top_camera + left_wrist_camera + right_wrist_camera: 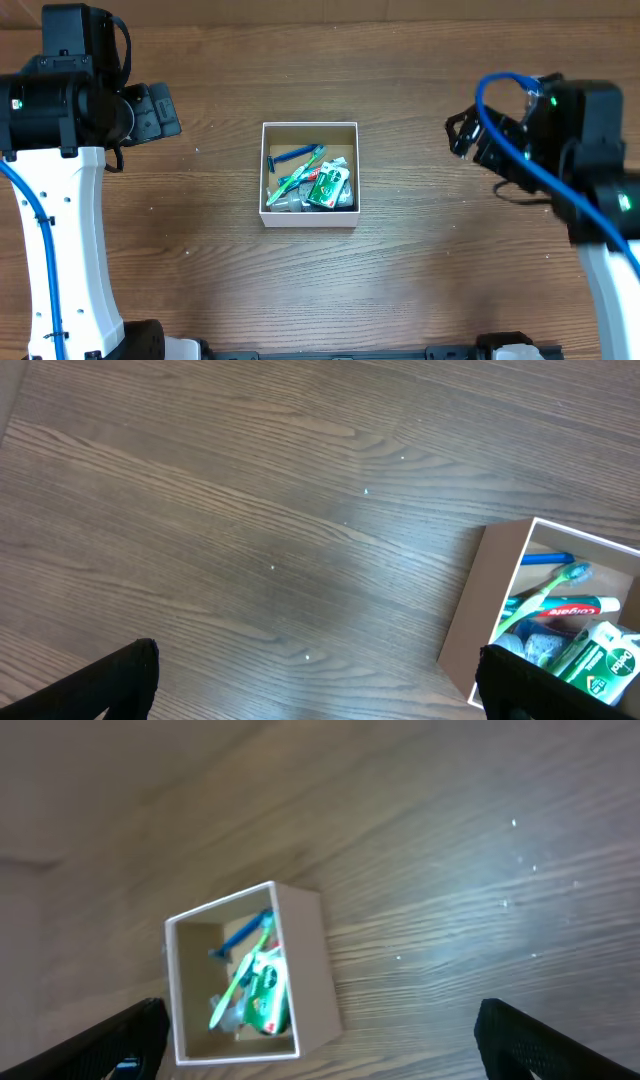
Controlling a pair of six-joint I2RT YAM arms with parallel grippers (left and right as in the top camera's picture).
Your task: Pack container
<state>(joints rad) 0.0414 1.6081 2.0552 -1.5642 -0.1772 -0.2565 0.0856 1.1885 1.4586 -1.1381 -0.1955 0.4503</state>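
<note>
- Left gripper (165, 112): well left of the box, fingers spread wide with nothing between them (its wrist view takes in most of the box). Risk: a low sweep rightward would catch a wall and skid the box.
- Container (310, 219): upright at mid-table (420, 285), between the arms and touching neither. It is light cardboard and nothing holds it, so a push on one wall could slide or tip it.
- Inside: a green toothbrush (300, 176), a blue-handled item (294, 155), a green packet (328, 186) and a toothpaste tube (578, 607) lie overlapping. Pressing down there could lever the toothbrush over the rim.
- Right gripper (458, 135): well right, fingers apart, empty. No loose items are visible, so a further reach would mostly risk disturbing the pack.
</note>
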